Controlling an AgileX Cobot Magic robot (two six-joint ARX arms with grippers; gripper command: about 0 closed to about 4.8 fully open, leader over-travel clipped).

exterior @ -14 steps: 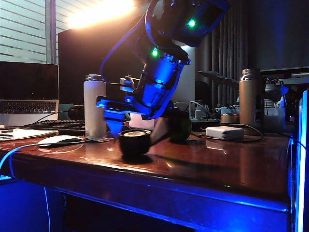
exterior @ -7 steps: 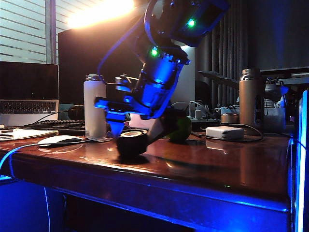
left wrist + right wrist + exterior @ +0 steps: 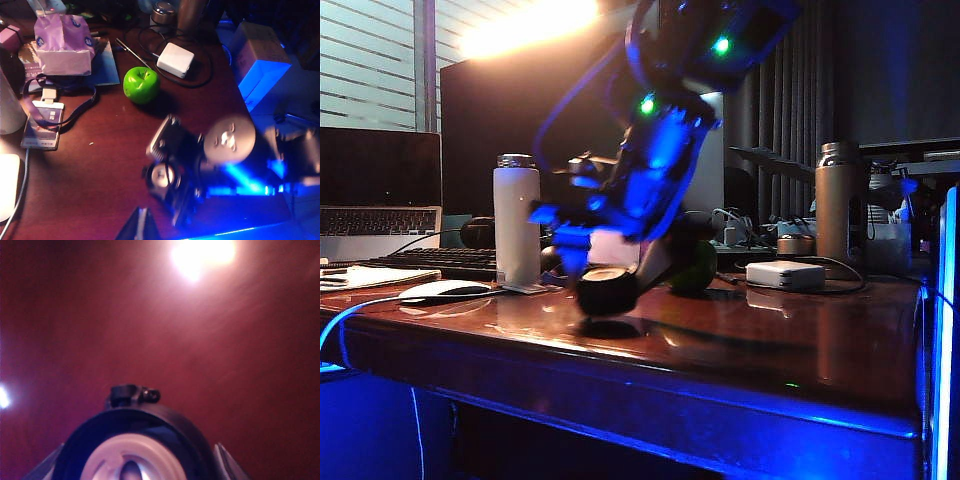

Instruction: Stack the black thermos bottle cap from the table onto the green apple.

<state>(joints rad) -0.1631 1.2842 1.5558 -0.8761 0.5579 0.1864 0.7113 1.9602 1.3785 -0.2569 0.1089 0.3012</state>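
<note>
The black thermos bottle cap [image 3: 608, 291] hangs just above the table [image 3: 780, 345], tilted, with its pale inner rim showing. My right gripper [image 3: 606, 284] is shut on it. In the right wrist view the cap [image 3: 135, 440] fills the space between the two fingers [image 3: 226, 462]. The green apple [image 3: 141, 85] sits a short way beyond, clear of the cap. In the exterior view the apple [image 3: 700, 268] is partly hidden behind the right arm. The left wrist view shows the held cap [image 3: 163, 176] from above. My left gripper [image 3: 143, 225] hovers near the table's front edge, tips together, holding nothing.
A tall white thermos [image 3: 516, 220] and a white mouse [image 3: 445, 290] stand at the left. A white charger [image 3: 175, 59] with its cable lies to the right of the apple. A purple tissue pack [image 3: 62, 45], a lanyard badge [image 3: 42, 125] and a metal bottle [image 3: 838, 200] are also on the table.
The right gripper has closed on the cap, tipped it and lifted it slightly off the table, shifting a little right. The left arm has not moved.
</note>
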